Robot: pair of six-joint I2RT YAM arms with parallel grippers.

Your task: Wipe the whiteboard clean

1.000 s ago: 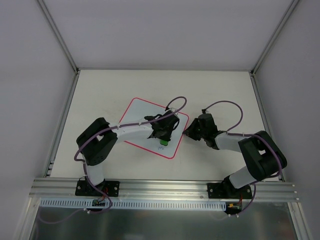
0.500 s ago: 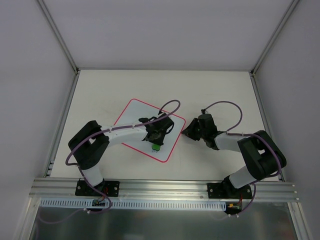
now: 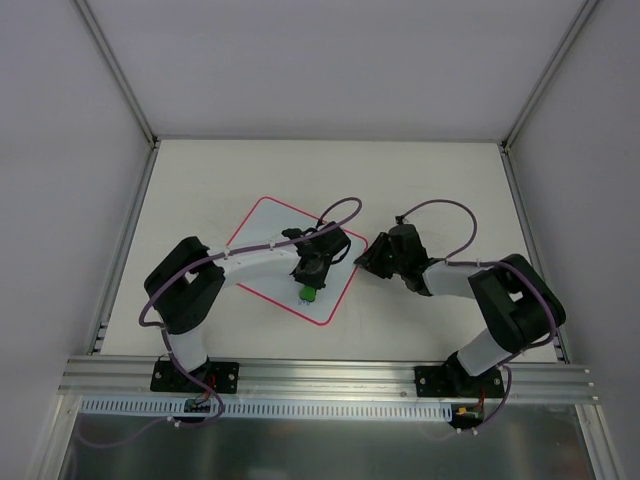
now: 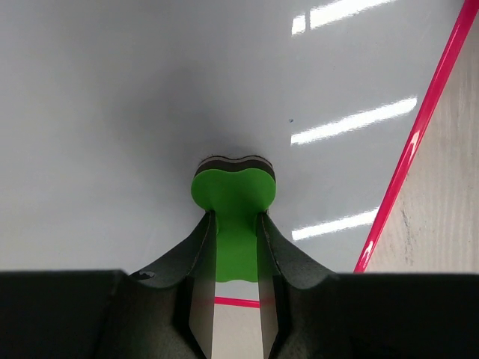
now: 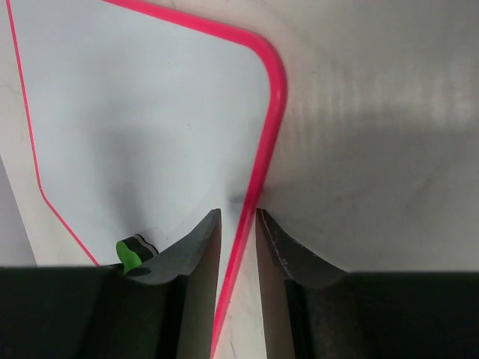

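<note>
While both arms are reaching forward from the metal rail [image 3: 330, 375] at the near edge of the surface [image 3: 440, 190], the left arm [image 3: 245, 265] is bending inward over the whiteboard [image 3: 268, 224], and the right arm [image 3: 470, 285] is angling in from the other side.

The left claw [image 4: 236, 224] is pinching a small green eraser [image 4: 233, 191] between its two dark fingers. The eraser's dark underside is pressing flat against the white face of the board, close to the board's nearer right corner. In the left wrist view the board around the eraser is showing plain white with bright streaks of reflected light. Its pink border is running diagonally just to the right, with bare surface beyond it.

The right claw [image 5: 238, 221] is sitting at the board's right edge with its fingers slightly parted. The pink border is passing through the narrow gap, so one finger is lying over the board and the other over the surface. They are clamping nothing that can be seen. From that camera the green eraser is peeking out beside the left finger.

The whiteboard is lying flat and turned at an angle, roughly in the middle of the surface and a little left of centre. Farther back, the pale surface is stretching to the white enclosure walls [image 3: 330, 60].
</note>
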